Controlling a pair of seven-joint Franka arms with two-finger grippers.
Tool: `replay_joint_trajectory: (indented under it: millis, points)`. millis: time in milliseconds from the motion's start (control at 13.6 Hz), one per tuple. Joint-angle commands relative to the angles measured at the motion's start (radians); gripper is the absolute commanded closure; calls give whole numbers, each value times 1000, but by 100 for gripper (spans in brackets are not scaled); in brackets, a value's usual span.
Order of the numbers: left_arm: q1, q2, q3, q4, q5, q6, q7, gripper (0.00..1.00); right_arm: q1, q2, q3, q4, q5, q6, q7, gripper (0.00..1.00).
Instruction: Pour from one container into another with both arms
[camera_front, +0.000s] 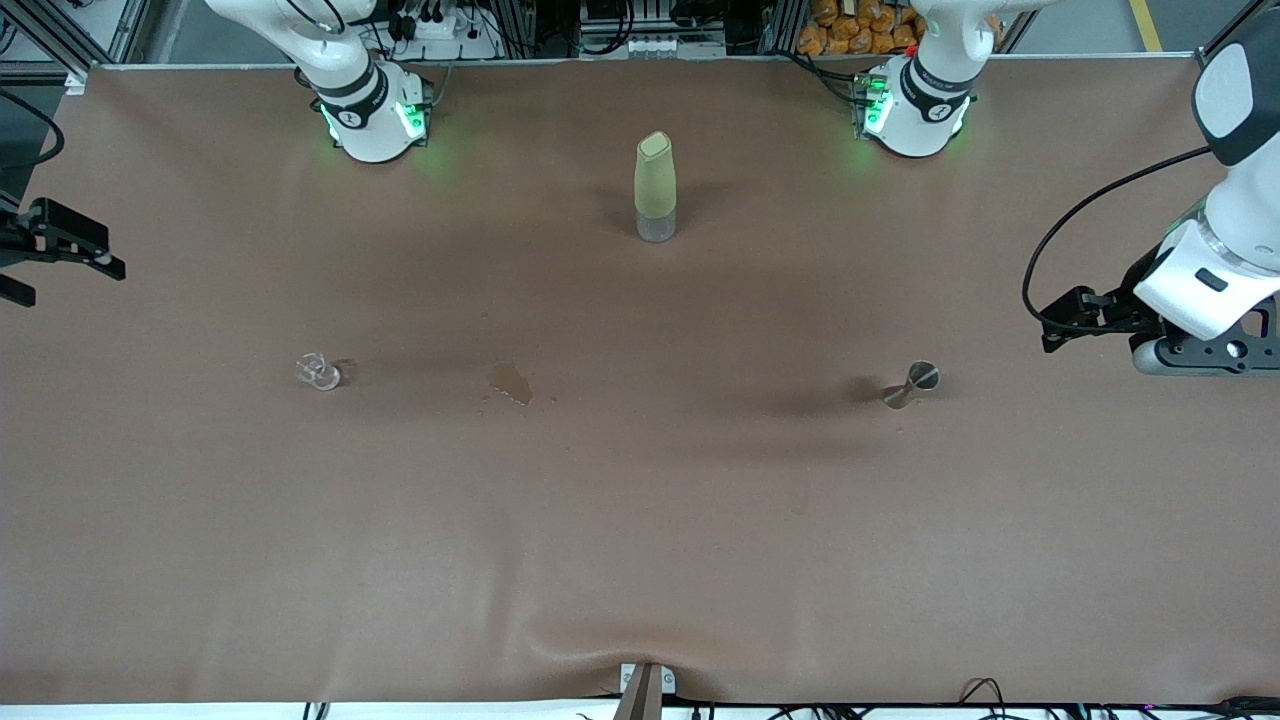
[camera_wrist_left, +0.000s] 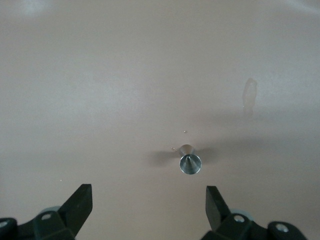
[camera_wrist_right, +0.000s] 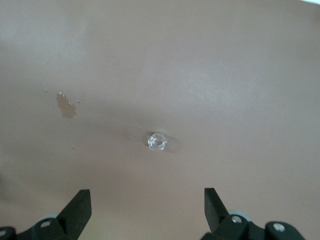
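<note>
Right gripper (camera_wrist_right: 145, 207): over the table's right-arm end, fingers spread wide, holding nothing.
Glass (camera_front: 320, 372): small, clear, on the cloth (camera_front: 640, 520) toward the right arm's end.
Spill (camera_front: 511, 383): wet patch on the cloth, between glass and jigger.
Bottle (camera_front: 655, 187): green, upright, mid-table, between the two bases.
Jigger (camera_front: 910, 383): metal, standing toward the left arm's end.
Left gripper (camera_wrist_left: 149, 206): over the table's left-arm end, fingers wide apart, empty.
</note>
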Motion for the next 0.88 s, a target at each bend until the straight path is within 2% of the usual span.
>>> replay_joint_trajectory:
  millis: [0, 147, 369, 516, 811]
  points:
    - [5, -8, -1, 3, 16, -17, 24, 0, -39, 7, 3, -4, 57, 2, -143, 0]
    - [2, -2, -3, 9, 11, -15, 21, 0, -59, 16, 3, -27, 76, 10, -241, 0]
    - [-2, 6, -4, 12, 10, -18, -2, 0, -149, 47, 3, -47, 221, 24, -491, 0]
    - [-13, 3, -14, 9, 11, -58, -9, 0, -210, 74, 3, -47, 281, 24, -647, 0]
    - [-30, 55, -78, 10, 10, -98, -5, 0, -327, 102, 1, -88, 442, 13, -942, 0]
